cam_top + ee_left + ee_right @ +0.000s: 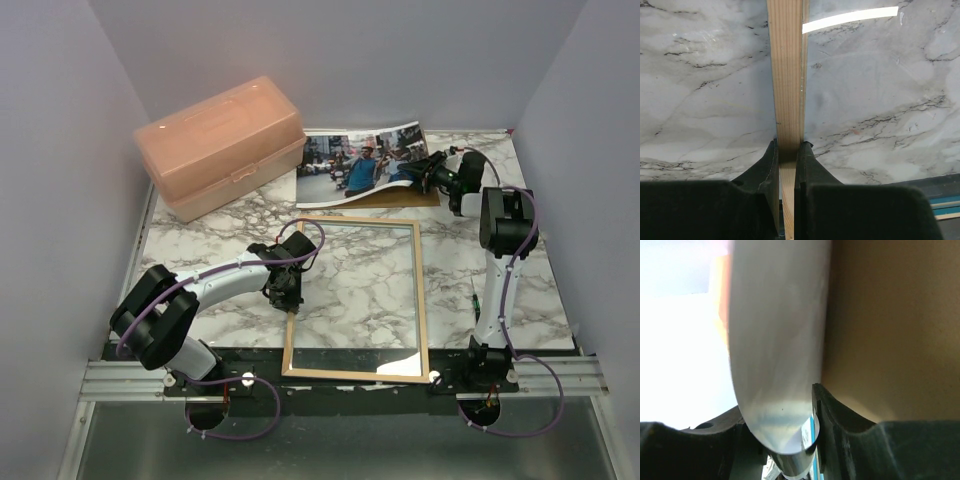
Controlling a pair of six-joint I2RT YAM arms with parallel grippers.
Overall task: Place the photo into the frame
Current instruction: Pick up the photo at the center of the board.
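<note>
The frame [421, 300] lies flat on the marble table with its light wood face up. My left gripper [287, 290] is shut on its left rail; in the left wrist view the wooden rail [787, 75] runs straight between the black fingers of that gripper [789, 146]. The photo [360, 165] lies at the back, picture side up, its right edge curled upward. My right gripper [412, 175] is at that edge. In the right wrist view the photo's white back [780, 350] bows between the fingers of the right gripper [785, 410], touching both.
A brown backing board [400, 197] lies under the photo and fills the right side of the right wrist view [890, 330]. A closed pink plastic box [222, 145] stands at the back left. Grey walls close in on both sides.
</note>
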